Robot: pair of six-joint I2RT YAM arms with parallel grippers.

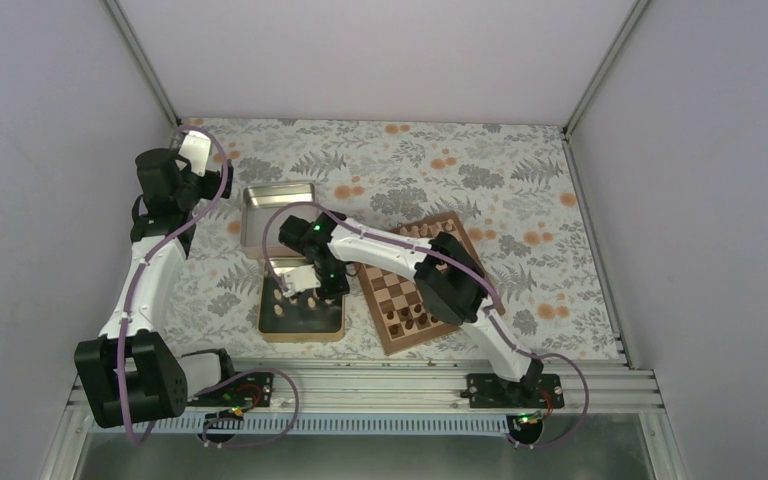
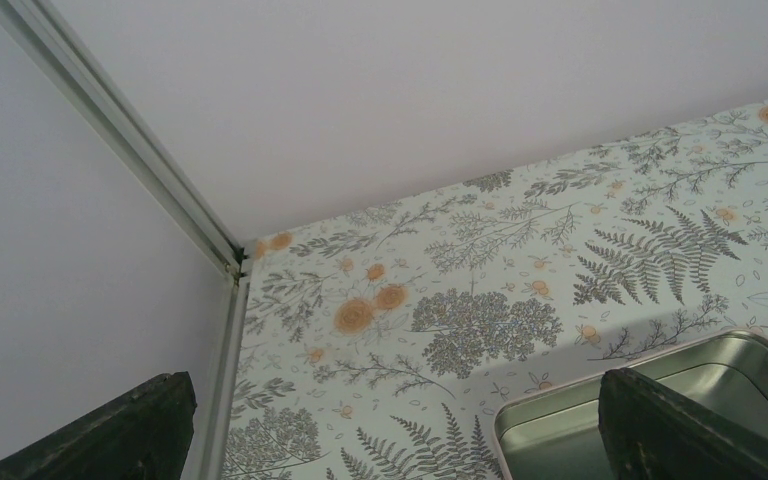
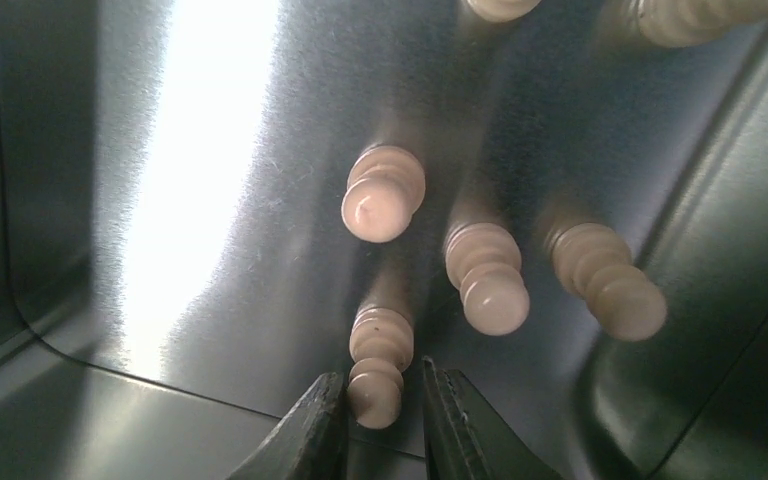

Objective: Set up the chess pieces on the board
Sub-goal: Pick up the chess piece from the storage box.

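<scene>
Right tool point(image 3: 380, 382): down inside the near shallow square metal tin point(image 1: 300, 334), jaws narrow, straddling the head of one small pale beige turned-wood chess piece point(image 3: 376, 372). A dark sliver shows against one pad, so I cannot tell whether it is clamped.

Left tool point(image 2: 390, 385): jaws wide, holding nothing, hovering over the far-left corner of the floral-patterned counter point(image 1: 480, 170), beside the second square metal tin point(image 1: 278, 205).

Containers: the near tin holds the loose pale pieces. Four more show in the right wrist view, standing upright on the bare metal floor, near one another. The second tin looks empty in what can be seen.

Square wooden chessboard with light and dark checks point(image 1: 438, 252): just right of the near tin. Small dark chessmen point(image 1: 407, 315) stand on its near rows.

Handling, judged: pieces are light, rigid, round and smooth, so likely to roll or squirt out on slick metal. Best hold is across the waist below the head, pads square to the axis. A standing piece will need no righting before it is set on a square.
</scene>
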